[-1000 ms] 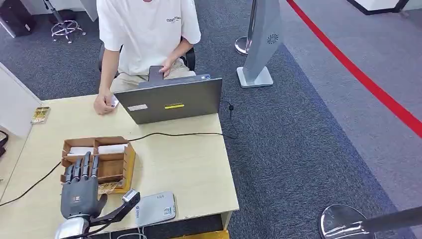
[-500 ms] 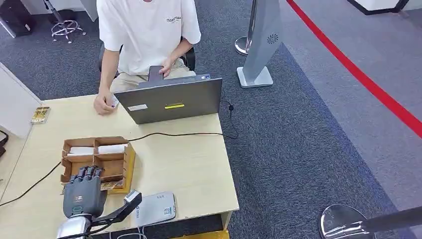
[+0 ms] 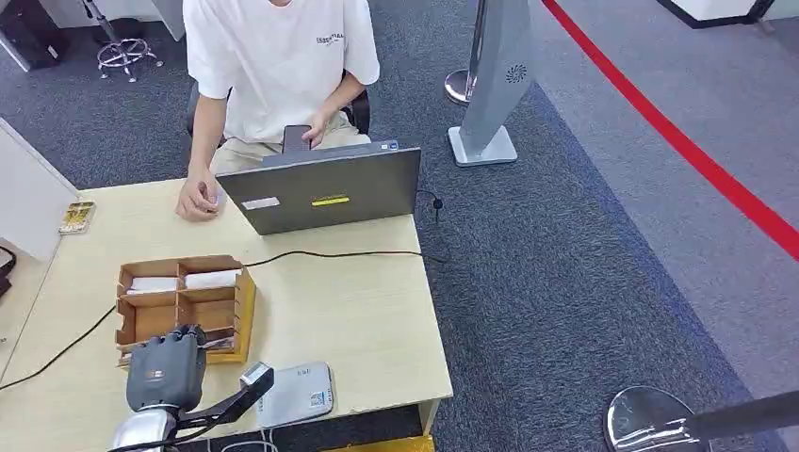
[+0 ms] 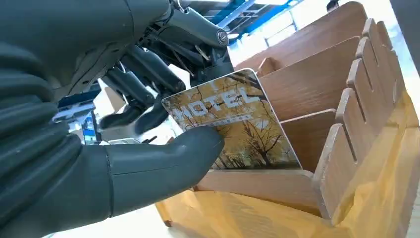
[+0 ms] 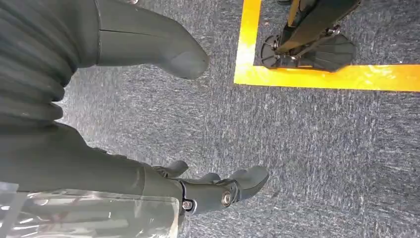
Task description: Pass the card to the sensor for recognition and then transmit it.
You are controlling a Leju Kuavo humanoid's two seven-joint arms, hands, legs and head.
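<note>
partly, left robot hand (image 4: 148, 148) hides card (image 4: 233, 124) (tray-side)

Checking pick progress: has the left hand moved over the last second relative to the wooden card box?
Yes. The left hand has lowered slightly at the near edge of the wooden card box, fingers curling onto the card.
</note>
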